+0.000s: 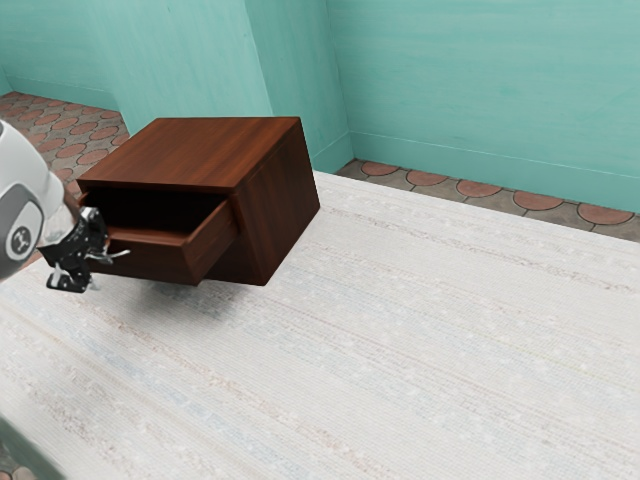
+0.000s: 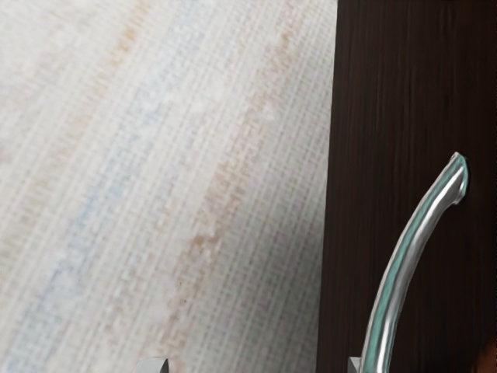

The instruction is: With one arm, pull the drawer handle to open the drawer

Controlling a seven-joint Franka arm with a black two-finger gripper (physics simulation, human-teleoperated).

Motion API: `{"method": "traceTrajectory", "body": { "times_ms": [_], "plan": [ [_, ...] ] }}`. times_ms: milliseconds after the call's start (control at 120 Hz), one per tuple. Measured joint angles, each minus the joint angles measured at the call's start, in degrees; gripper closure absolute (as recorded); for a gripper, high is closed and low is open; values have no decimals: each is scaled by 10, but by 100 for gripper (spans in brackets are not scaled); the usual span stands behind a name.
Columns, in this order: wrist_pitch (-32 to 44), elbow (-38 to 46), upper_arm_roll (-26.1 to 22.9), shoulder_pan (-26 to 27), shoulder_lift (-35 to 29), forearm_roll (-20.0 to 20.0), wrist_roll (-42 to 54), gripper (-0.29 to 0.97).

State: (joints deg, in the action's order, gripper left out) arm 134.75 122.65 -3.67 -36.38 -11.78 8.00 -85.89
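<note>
One black tool (image 1: 78, 258) sits at the exterior view's left, close against the drawer front at its curved metal handle (image 2: 404, 264). Whether it is clamped on that handle or open beside it, I cannot tell. The drawer (image 1: 170, 248) stands partly out of the dark wooden cabinet (image 1: 205, 150), with a shadowed gap above its front. By my judgement the pull is well begun but not finished, and more travel seems left. The cabinet rests on the pale, woven-looking table (image 1: 420, 340), with teal walls (image 1: 480, 70) behind.
</note>
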Motion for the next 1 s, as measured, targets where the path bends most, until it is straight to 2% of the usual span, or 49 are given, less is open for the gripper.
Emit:
{"method": "traceTrajectory", "body": {
  "times_ms": [525, 867, 1000],
  "plan": [
    [17, 61, 23, 14, -53, -2, 2, 48],
    [17, 73, 44, 34, -63, 19, 11, 47],
    [18, 76, 51, 34, -67, 14, 17, 47]
  ]
}}
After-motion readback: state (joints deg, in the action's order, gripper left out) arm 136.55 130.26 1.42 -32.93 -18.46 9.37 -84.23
